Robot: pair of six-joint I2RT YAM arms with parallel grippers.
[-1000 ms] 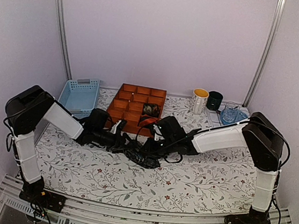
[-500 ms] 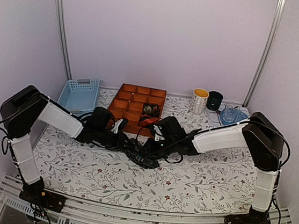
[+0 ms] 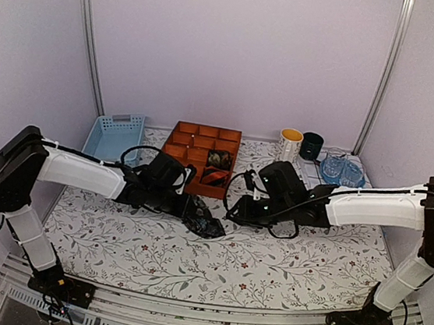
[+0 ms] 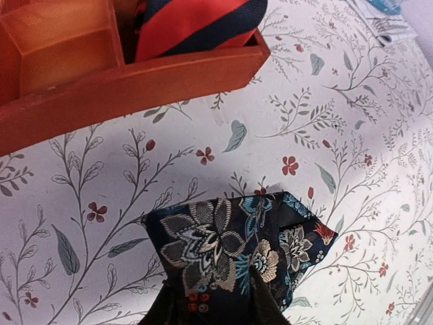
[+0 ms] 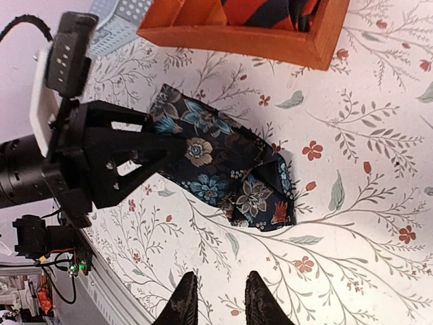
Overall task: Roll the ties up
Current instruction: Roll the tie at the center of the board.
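Note:
A dark floral tie [image 3: 205,222] lies folded in a small bundle on the patterned table. My left gripper [image 4: 210,292] is shut on its near end, and the cloth fills the gap between the fingers. In the right wrist view the left gripper [image 5: 162,152] pinches the tie [image 5: 230,172] from the left. My right gripper [image 5: 218,288] hangs open a short way from the bundle, nothing between its fingers. A red-and-black tie [image 4: 196,24] sits in a front compartment of the orange tray [image 3: 179,138]. Another rolled tie [image 3: 218,159] lies in a compartment behind it.
A light blue basket [image 3: 116,137] stands left of the tray. At the back right are a white mug [image 3: 289,146], a dark mug [image 3: 311,146] and a blue glass dish [image 3: 340,169]. The tray's front wall [image 4: 135,81] lies just beyond the bundle.
The left gripper has shut on the floral tie. The right gripper has let go and drawn back to the right, its arm stretched out more.

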